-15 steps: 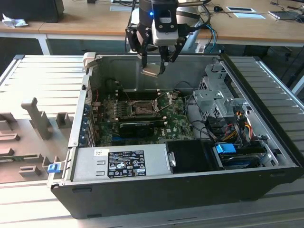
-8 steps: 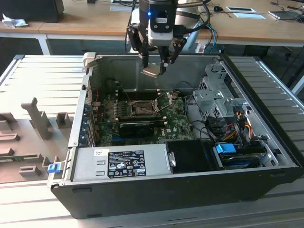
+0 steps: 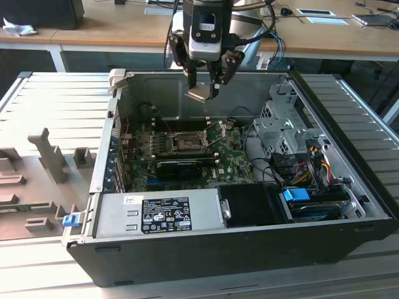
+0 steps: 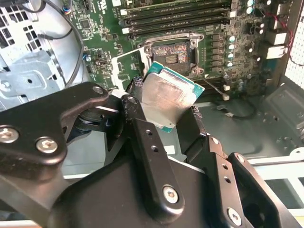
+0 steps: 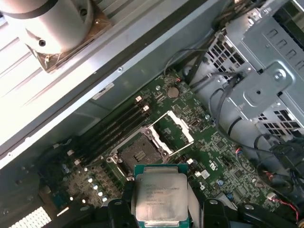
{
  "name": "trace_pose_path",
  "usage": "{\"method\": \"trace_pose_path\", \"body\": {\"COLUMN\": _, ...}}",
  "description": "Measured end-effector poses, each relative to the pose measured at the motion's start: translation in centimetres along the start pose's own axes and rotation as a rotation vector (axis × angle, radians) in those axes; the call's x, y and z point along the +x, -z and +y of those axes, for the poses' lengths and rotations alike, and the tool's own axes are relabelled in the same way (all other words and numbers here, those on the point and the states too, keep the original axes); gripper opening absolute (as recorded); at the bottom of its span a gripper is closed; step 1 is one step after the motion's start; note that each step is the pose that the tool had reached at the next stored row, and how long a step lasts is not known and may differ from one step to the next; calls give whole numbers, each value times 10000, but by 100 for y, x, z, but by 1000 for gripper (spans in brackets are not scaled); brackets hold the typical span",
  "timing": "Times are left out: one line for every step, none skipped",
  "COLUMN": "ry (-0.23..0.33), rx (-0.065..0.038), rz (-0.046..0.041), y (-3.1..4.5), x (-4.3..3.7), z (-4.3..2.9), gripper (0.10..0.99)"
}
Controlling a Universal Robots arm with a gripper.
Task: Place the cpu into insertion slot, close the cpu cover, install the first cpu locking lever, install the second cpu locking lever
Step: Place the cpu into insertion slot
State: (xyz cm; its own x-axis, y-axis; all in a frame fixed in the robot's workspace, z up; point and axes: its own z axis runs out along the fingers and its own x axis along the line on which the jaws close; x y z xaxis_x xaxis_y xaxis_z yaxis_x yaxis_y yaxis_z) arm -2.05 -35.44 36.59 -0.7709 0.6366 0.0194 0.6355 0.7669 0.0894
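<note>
tool clamped on cpu | cpu btwn fingers, well above insertion slot | cpu cover raised

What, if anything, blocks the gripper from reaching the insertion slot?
Probably nothing, so likely yes. The gripper, shut on the cpu, hangs above the open case. The cpu cover stands swung open beside the insertion slot, and nothing appears to lie between.

You've got even, bright light in the exterior view; the case interior sits in shade; glare washes the cpu face in the second wrist view.
</note>
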Motion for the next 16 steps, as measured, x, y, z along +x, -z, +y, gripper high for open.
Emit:
{"method": "trace_pose_path", "body": {"ry": -167, "rx": -3, "rz": -15, "y": -1, "x": 0, "z": 0, "gripper": 529}}
{"method": "trace_pose_path", "body": {"ry": -269, "rx": -5, "rz": -24, "y": -2, "x": 0, "z": 0, "gripper": 529}}
{"method": "trace_pose_path", "body": {"ry": -362, "rx": -6, "rz": -33, "y": -2, "x": 0, "z": 0, "gripper": 529}}
{"method": "trace_pose_path", "body": {"ry": -541, "rx": -10, "rz": -49, "y": -4, "x": 0, "z": 0, "gripper": 529}}
{"method": "trace_pose_path", "body": {"ry": -755, "rx": -14, "rz": -68, "y": -5, "x": 0, "z": 0, "gripper": 529}}
{"method": "trace_pose_path", "body": {"ry": -889, "rx": -17, "rz": -80, "y": -6, "x": 0, "z": -1, "gripper": 529}}
{"method": "trace_pose_path", "body": {"ry": -1017, "rx": -19, "rz": -91, "y": -7, "x": 0, "z": 0, "gripper": 529}}
{"method": "trace_pose_path", "body": {"ry": -1168, "rx": -22, "rz": -105, "y": -8, "x": 0, "z": -1, "gripper": 529}}
{"method": "trace_pose_path", "body": {"ry": -1263, "rx": -24, "rz": -114, "y": -9, "x": 0, "z": -1, "gripper": 529}}
{"method": "trace_pose_path", "body": {"ry": -1337, "rx": -25, "rz": -120, "y": -9, "x": 0, "z": -1, "gripper": 529}}
{"method": "trace_pose_path", "body": {"ry": -1392, "rx": -26, "rz": -125, "y": -10, "x": 0, "z": -1, "gripper": 529}}
{"method": "trace_pose_path", "body": {"ry": -1468, "rx": -28, "rz": -132, "y": -10, "x": 0, "z": -1, "gripper": 529}}
{"method": "trace_pose_path", "body": {"ry": -1541, "rx": -29, "rz": -138, "y": -11, "x": 0, "z": -1, "gripper": 529}}
{"method": "trace_pose_path", "body": {"ry": -1604, "rx": -31, "rz": -144, "y": -11, "x": 0, "z": -1, "gripper": 529}}
{"method": "trace_pose_path", "body": {"ry": -1718, "rx": -34, "rz": -154, "y": -13, "x": 0, "z": -1, "gripper": 529}}
{"method": "trace_pose_path", "body": {"ry": -1887, "rx": -37, "rz": -170, "y": -15, "x": 0, "z": -1, "gripper": 529}}
